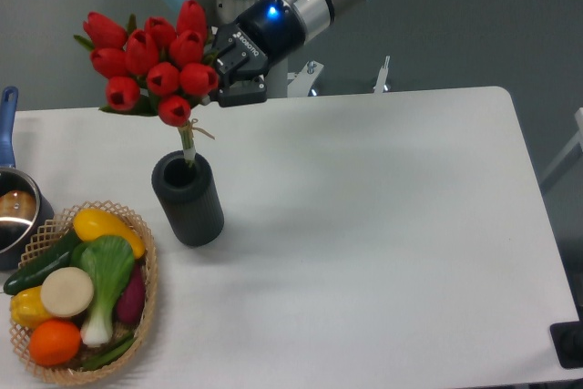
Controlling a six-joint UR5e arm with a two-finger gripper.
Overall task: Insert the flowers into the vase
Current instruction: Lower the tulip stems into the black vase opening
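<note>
The flowers (pixel 150 61), a bunch of red tulips with green stems, hang upright above the vase (pixel 189 199), a matte black cylinder standing left of the table's centre. The stem ends reach down into the vase's round mouth. My gripper (pixel 219 79) is to the right of the buds, shut on the bunch just under the blooms. The buds hide the far finger.
A wicker basket (pixel 146 302) of vegetables and fruit sits at the front left, close to the vase. A blue-handled metal pot (pixel 14 207) is at the left edge. The robot base (pixel 246 20) stands behind the table.
</note>
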